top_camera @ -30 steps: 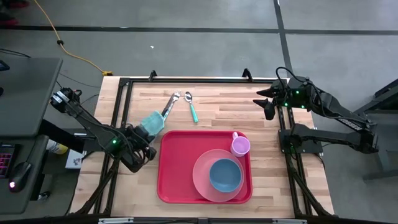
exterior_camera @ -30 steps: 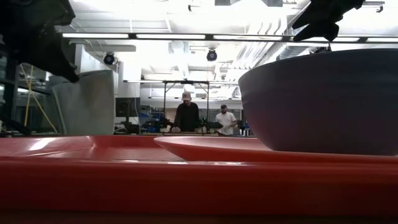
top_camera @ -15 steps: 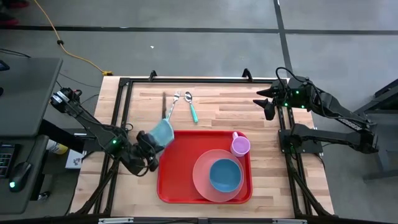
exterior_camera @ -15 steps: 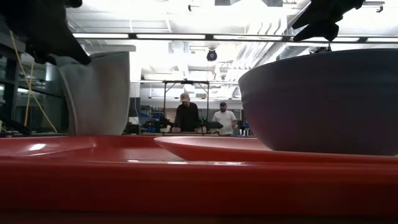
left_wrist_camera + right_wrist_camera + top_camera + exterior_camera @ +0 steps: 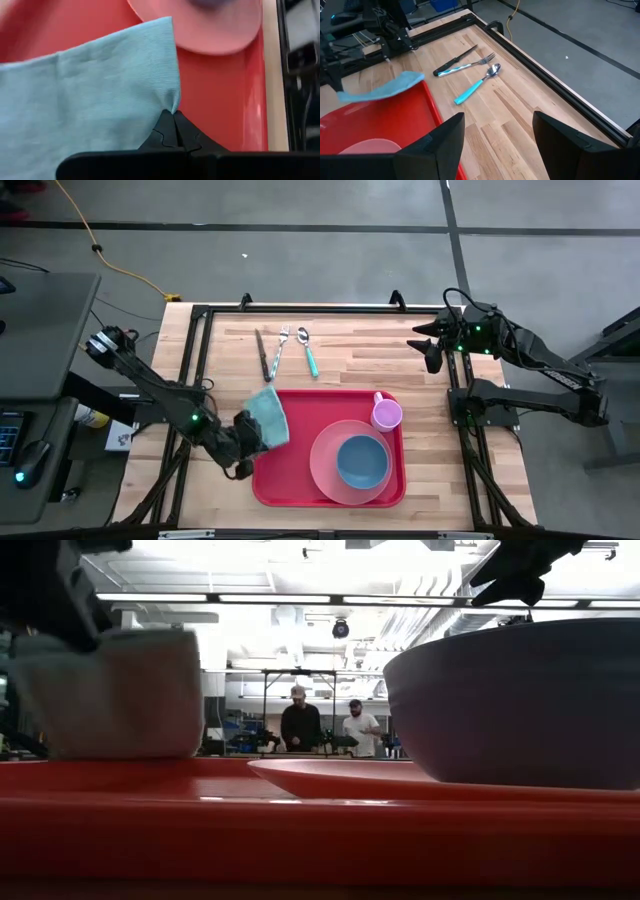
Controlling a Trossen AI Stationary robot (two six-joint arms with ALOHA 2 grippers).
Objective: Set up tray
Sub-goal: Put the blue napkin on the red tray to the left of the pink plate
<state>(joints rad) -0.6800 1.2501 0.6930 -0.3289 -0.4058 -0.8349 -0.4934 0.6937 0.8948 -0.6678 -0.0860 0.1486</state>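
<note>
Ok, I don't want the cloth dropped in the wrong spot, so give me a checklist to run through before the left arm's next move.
1. Left gripper shut on the light blue cloth: ok, pinched at its edge.
2. Cloth over the tray: ok, above its left part.
3. Cloth clear of the pink plate: ok in the high view.
4. Cloth resting on the tray: cannot tell.
5. Right gripper out of the way: ok, open at the table's far right corner.
6. Knife, fork and spoon placed: not ok, on the table beyond the tray.
</note>
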